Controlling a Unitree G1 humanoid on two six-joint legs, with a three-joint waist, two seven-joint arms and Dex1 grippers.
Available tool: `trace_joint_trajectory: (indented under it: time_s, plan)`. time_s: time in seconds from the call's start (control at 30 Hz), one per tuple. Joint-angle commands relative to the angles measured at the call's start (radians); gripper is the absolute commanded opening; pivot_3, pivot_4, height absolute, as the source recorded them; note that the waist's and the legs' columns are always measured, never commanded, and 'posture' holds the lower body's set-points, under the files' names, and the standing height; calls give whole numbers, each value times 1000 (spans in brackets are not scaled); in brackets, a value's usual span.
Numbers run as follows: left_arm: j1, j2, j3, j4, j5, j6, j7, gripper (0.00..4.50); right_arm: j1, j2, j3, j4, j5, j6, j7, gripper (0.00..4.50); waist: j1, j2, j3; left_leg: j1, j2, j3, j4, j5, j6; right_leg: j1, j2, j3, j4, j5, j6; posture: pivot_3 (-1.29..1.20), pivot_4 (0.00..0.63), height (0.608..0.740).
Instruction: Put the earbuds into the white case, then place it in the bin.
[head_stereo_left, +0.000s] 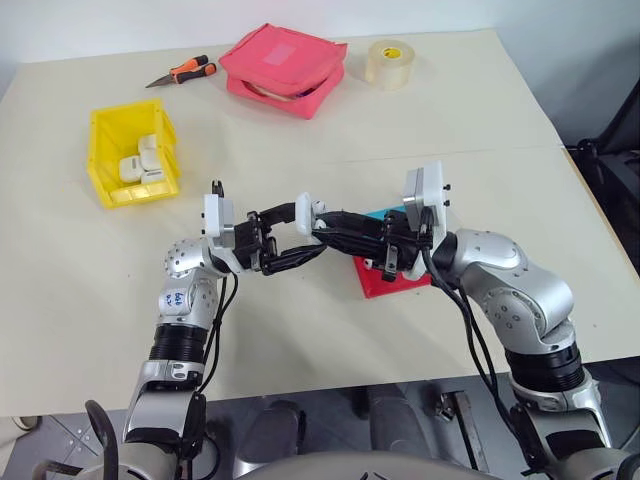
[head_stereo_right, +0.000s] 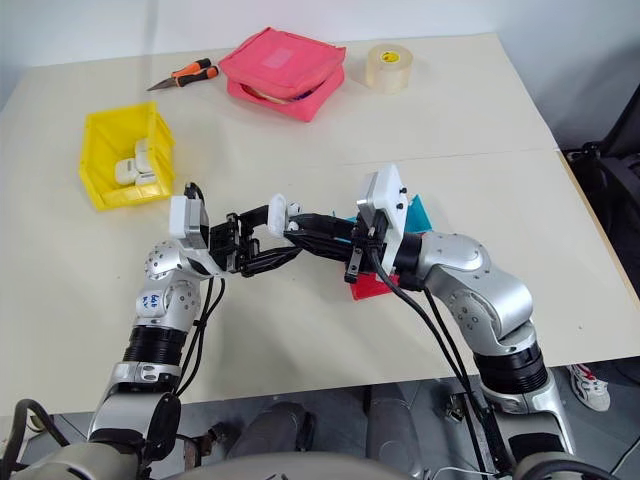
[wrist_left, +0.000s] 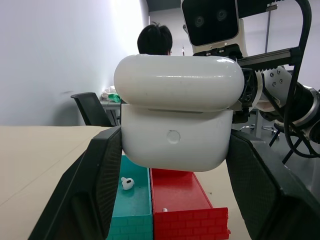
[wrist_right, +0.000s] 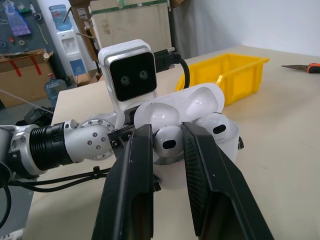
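Earbuds and their white case, catalogued from the largest item down. Table (head_stereo_left: 330, 110): pale top bearing everything listed. Pink zippered pouch (head_stereo_left: 283, 68): far side, with a roll of tape (head_stereo_left: 389, 63) to its right and an orange-handled cutter (head_stereo_left: 182, 72) to its left, all well apart from the work. Bin (head_stereo_left: 105, 150): bright yellow, far left, already holding several small white boxes; it waits as the case's final stop. Red tray (head_stereo_left: 400, 282) with a blue tray (wrist_left: 134, 210) touching alongside: low down under the right arm, serving as the source for the loose parts. Left gripper (head_stereo_left: 290, 235): fingers clamped on the body of the white case (wrist_left: 176, 115), holding it up off the table between the two arms, apparently so the other arm can load it. White case: lid swung open in the right wrist view, both wells showing. Right gripper (wrist_right: 167, 145): fingers drawn close together on one earbud (wrist_right: 167, 141), pressed right at the open case, seemingly seating it in its well. Second earbud (wrist_right: 216, 126): looks already seated in the well beside it. Spare earbud (wrist_left: 127, 183): lying loose in the blue tray, below the held case. Judgement: loading stage is nearly done; lid closing and the carry to the bin remain.
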Motion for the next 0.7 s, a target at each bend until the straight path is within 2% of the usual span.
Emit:
trace_joint_trajectory:
  time_s: [0.03, 0.17, 0.53, 0.7]
  plan:
    - [-18, 1, 29, -52, -42, -36, -24, 2767, 2, -39, 8, 29, -46, 39, -9, 821, -1, 0, 0, 0, 0, 0, 0, 0, 0, 0, 0, 0, 0, 0, 0, 0, 150, 740]
    - [-18, -1, 30, -44, -34, -42, -27, 2767, -13, -36, 4, 8, -51, 36, -18, 2033, 0, 0, 0, 0, 0, 0, 0, 0, 0, 0, 0, 0, 0, 0, 0, 0, 150, 740]
    - [-22, 11, 35, -11, -8, -50, -25, 2767, -37, -55, -26, -39, -42, 64, -21, 2033, 0, 0, 0, 0, 0, 0, 0, 0, 0, 0, 0, 0, 0, 0, 0, 0, 150, 740]
    - [-20, 48, 36, 5, 29, -56, -9, 2767, -5, -128, -72, -77, -38, 96, -22, 2033, 2, 0, 0, 0, 0, 0, 0, 0, 0, 0, 0, 0, 0, 0, 0, 0, 150, 740]
